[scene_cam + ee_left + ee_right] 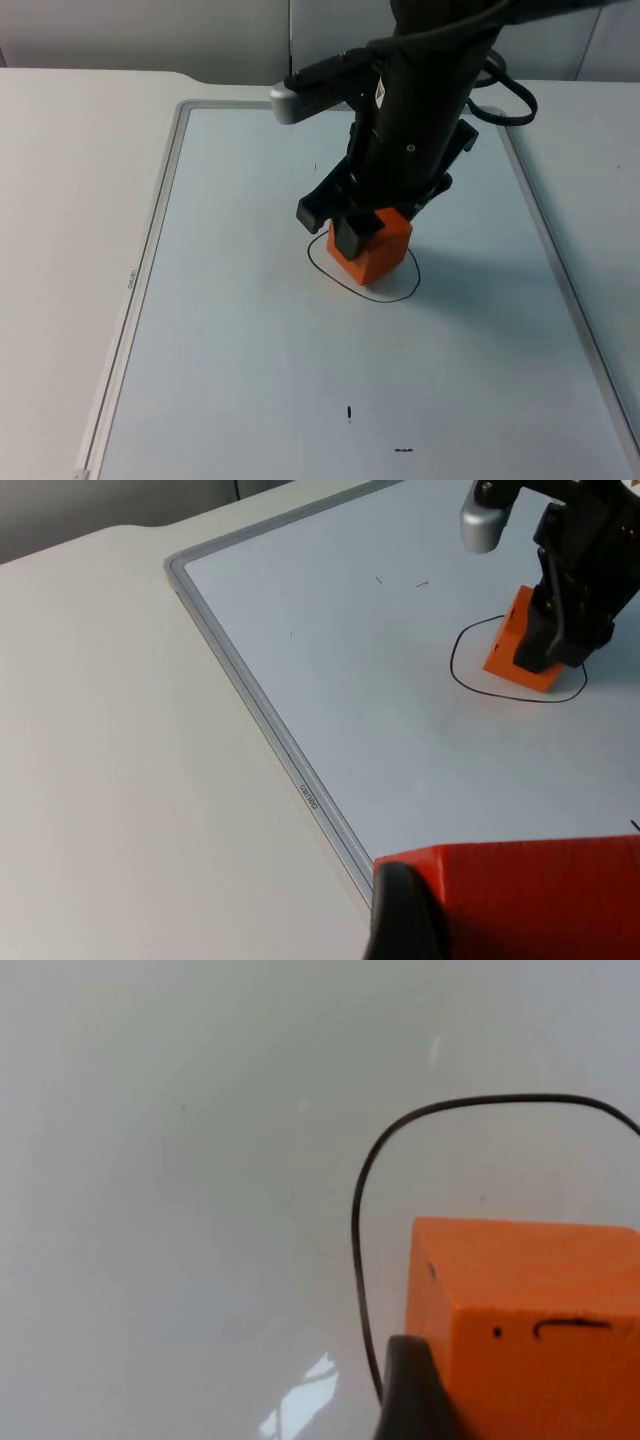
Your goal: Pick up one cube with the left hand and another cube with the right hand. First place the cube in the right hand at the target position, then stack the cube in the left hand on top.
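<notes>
The orange cube (372, 248) is held just above the pale whiteboard (250, 350), over a hand-drawn black outline (385, 296), its base off the board and its far side close to the line. The right end effector (368, 225) is clamped on it from above, one black finger (415, 1390) pressed against the cube's near face (a small dark mark and a short stroke show on that face in the right wrist view). The right arm (420, 100) reaches down steeply from the upper edge of the top view, tilted slightly toward the board's centre. Well apart, over the board's near frame, the left end effector (410, 920) grips a red cube (530, 900). The board lies on the white surface (70, 200).
</notes>
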Robot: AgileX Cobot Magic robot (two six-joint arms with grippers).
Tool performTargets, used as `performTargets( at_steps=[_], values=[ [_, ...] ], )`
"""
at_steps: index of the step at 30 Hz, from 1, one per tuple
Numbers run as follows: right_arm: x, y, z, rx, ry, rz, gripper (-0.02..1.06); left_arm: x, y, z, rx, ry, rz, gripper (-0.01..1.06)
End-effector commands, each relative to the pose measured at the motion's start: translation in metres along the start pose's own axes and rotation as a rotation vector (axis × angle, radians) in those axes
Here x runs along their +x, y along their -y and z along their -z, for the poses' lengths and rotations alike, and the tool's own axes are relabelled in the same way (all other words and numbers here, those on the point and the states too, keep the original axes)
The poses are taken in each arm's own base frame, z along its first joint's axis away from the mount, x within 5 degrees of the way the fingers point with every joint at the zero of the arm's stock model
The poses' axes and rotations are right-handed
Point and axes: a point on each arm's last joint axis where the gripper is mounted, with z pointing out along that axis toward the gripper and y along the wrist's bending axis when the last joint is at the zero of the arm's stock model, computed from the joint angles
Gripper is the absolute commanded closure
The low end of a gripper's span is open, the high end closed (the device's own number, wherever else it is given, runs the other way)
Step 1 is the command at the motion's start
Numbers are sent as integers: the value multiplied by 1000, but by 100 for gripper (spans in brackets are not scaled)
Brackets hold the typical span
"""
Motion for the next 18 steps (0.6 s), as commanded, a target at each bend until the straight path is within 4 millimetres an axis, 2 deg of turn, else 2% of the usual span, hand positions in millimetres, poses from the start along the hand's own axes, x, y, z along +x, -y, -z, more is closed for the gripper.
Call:
performTargets(
  at_steps=[1,18],
  values=[
    [-1,1,-7,2,2,0,105,0,1,1,9,17,6,86],
    [3,4,-15,33,-45,5,105,0,1,1,9,17,6,86]
  ],
)
